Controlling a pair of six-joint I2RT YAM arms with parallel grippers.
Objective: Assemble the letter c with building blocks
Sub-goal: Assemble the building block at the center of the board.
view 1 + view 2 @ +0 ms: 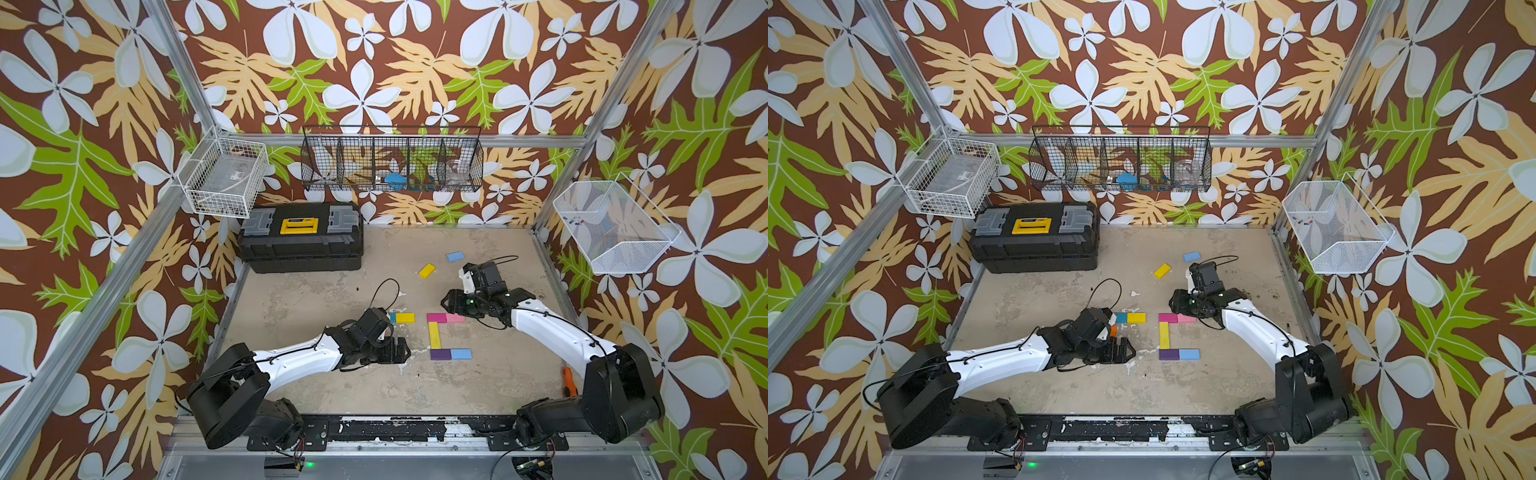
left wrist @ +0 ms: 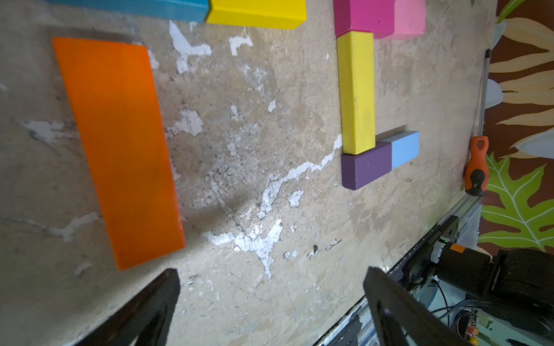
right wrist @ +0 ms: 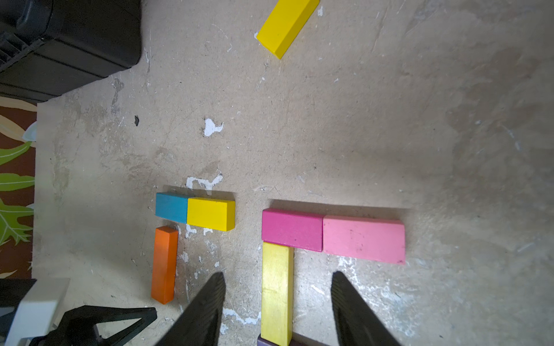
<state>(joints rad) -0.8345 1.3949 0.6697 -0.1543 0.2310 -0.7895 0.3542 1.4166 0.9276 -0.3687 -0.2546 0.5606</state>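
While the left arm stretches low over the table [image 1: 316, 291], elbow bent, the left gripper [image 1: 401, 351] hovers with jaws wide and empty, near the orange block [image 2: 120, 149]. The right arm folds inward. The right gripper [image 1: 446, 303] hangs near the magenta block [image 1: 436, 318], jaws partly apart, gripping nothing.

The orange block lies flat below a teal block [image 3: 171, 207] that touches a short yellow block [image 1: 405, 318]. Right of them sits a squared C: magenta block and pink block [image 1: 456, 318] on top, long yellow block [image 1: 434, 336] as spine, purple block [image 1: 440, 354] and blue block [image 1: 461, 353] below. A tilted yellow block [image 1: 427, 270] and a second blue block [image 1: 455, 256] lie farther back.
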